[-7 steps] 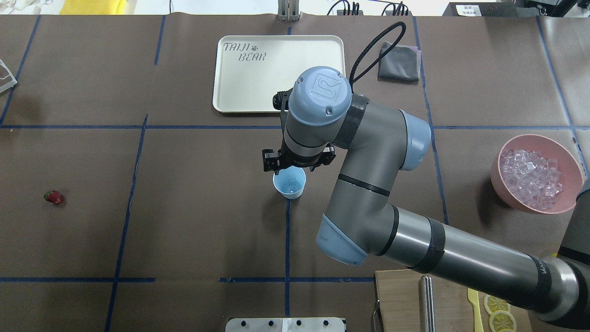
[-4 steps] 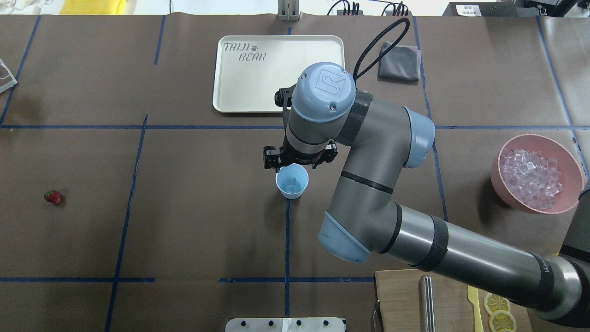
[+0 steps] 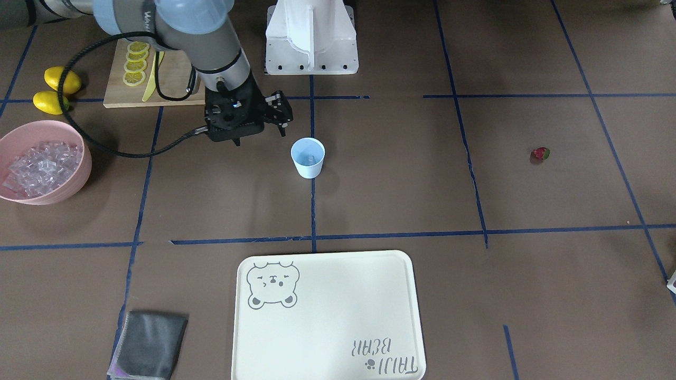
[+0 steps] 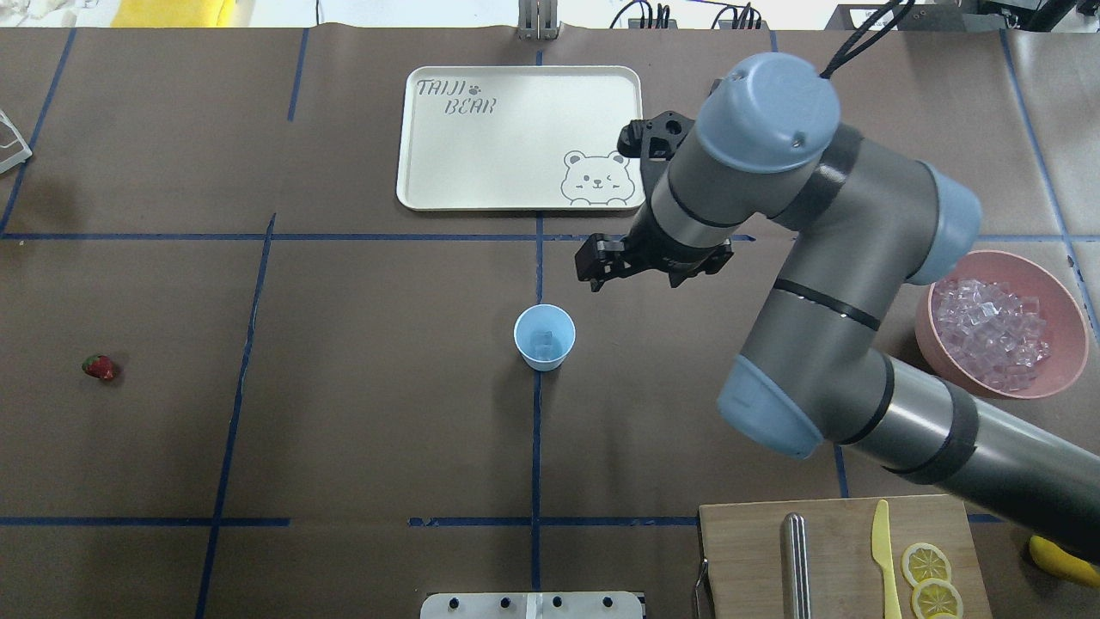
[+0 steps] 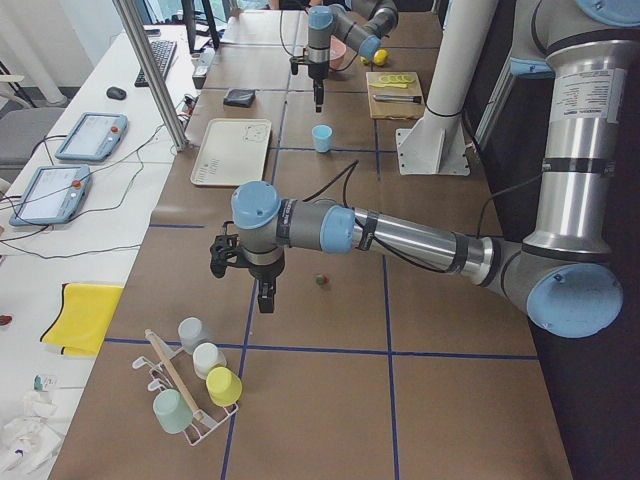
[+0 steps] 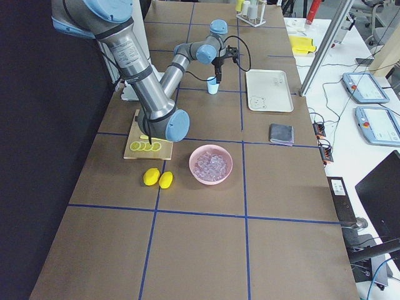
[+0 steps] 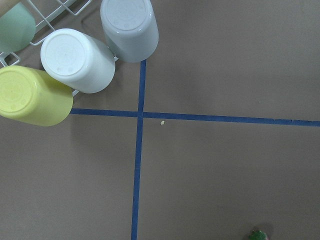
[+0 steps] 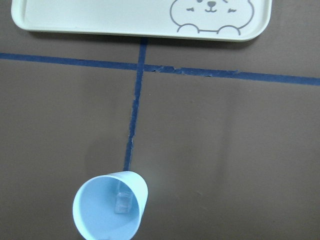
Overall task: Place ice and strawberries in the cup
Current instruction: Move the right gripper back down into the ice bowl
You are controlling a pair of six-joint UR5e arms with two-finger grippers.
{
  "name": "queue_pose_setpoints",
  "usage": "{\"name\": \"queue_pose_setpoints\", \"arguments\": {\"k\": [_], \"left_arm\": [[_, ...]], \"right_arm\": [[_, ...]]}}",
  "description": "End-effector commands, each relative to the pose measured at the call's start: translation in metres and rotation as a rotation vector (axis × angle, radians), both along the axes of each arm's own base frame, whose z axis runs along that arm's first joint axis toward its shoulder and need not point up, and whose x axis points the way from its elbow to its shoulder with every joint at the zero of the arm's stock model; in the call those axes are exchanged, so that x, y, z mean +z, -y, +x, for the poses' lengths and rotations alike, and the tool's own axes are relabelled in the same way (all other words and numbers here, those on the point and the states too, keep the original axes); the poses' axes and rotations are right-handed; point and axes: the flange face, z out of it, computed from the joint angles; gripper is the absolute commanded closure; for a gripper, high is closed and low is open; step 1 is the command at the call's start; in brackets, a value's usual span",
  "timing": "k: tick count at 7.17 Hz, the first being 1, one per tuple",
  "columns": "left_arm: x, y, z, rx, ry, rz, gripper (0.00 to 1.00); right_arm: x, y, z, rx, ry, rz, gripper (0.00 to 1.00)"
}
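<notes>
The pale blue cup (image 4: 544, 337) stands upright at the table's middle with one clear ice cube (image 8: 122, 202) in it. More ice (image 4: 988, 331) fills the pink bowl (image 4: 1064, 378) at the right. My right gripper (image 4: 657, 262) hangs open and empty above the table, right of the cup and just beyond it, apart from it. The strawberry (image 4: 100, 368) lies alone far left. My left gripper (image 5: 265, 295) hovers near the strawberry (image 5: 321, 281); I cannot tell whether it is open or shut. The left wrist view shows only the strawberry's edge (image 7: 258, 235).
A cream bear tray (image 4: 464, 163) lies beyond the cup. A grey cloth (image 3: 150, 351) lies beside it. A cutting board (image 4: 756, 559) with lemon slices and a yellow knife is at the front right, two lemons (image 3: 62, 79) near it. A rack of upturned cups (image 7: 80, 60) stands by my left gripper.
My right gripper has moved from just above the cup to the right and a little farther away, uncovering the tray's bear. The cup, the strawberry and the bowl have not moved.
</notes>
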Motion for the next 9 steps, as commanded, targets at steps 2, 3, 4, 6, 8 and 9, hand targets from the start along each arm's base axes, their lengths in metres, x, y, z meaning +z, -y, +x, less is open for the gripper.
{"name": "queue_pose_setpoints", "arguments": {"k": [2,3,4,6,8,9], "left_arm": [[-0.007,-0.001,0.000,-0.004,0.000,0.007,0.00],[-0.010,-0.001,0.001,-0.016,-0.003,0.002,0.00],[-0.011,-0.001,0.001,-0.017,-0.003,0.003,0.00],[-0.011,-0.001,0.001,-0.017,-0.003,0.003,0.00],[-0.011,-0.001,0.001,-0.017,-0.003,0.004,0.00],[-0.011,-0.001,0.001,-0.015,-0.003,0.004,0.00]], "right_arm": [[0.064,0.016,0.100,-0.092,-0.101,0.138,0.01],[0.084,0.018,0.131,-0.141,-0.144,0.200,0.01],[0.110,0.017,0.159,-0.174,-0.177,0.242,0.01],[0.157,0.014,0.201,-0.231,-0.236,0.287,0.01],[0.197,0.011,0.236,-0.241,-0.260,0.318,0.01],[0.223,0.000,0.244,-0.230,-0.249,0.342,0.01]]}}
